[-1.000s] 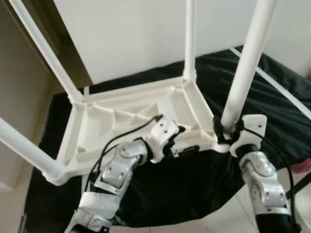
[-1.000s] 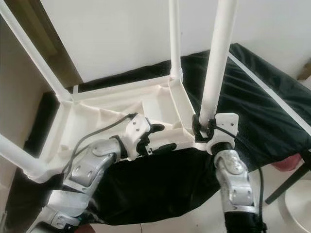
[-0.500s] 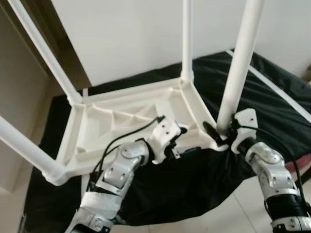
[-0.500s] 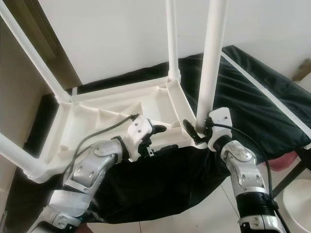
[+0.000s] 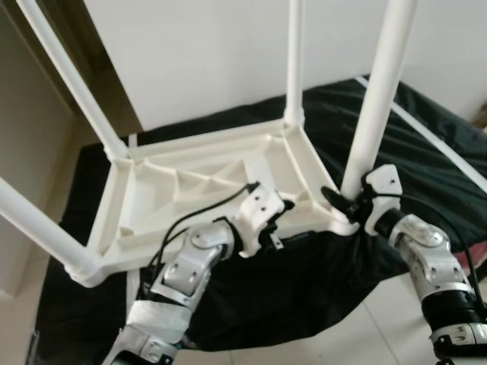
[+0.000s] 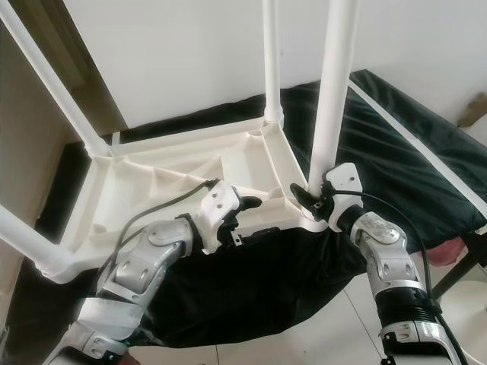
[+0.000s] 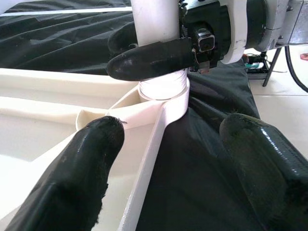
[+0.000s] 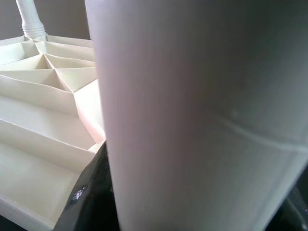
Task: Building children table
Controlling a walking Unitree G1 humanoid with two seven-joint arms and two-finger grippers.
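So you've got the white plastic kids' table top (image 5: 198, 182) flipped upside down on a black sheet (image 5: 426, 144), ribbed underside facing up, with four white legs sticking up out of its corners. Your right gripper (image 5: 344, 204) is wrapped around the near-right leg (image 5: 377, 99) right at its base, just above the corner socket, and in the left wrist view you can see one black finger (image 7: 154, 57) lying across the front of that leg with the other curling round behind it, so it's clamped on the tube. The right wrist view is basically a close-up of that same leg (image 8: 192, 120), with the table's triangular ribs off to one side and the far-left leg (image 8: 29, 19) poking up behind. Your left gripper (image 7: 178, 159) sits at the near edge of the table top, just beside that same corner, fingers spread wide with nothing between them: one finger (image 7: 77, 173) is over the ribbed inside of the top, the other over the black sheet outside the rim, so it's straddling the edge. I can't tell if either pad is actually touching the plastic. From the head camera, the far-right leg (image 5: 295, 57) stands upright at the back corner, the far-left leg (image 5: 72, 76) leans outward, and the near-left leg (image 5: 38, 236) angles off toward the left edge of the picture.
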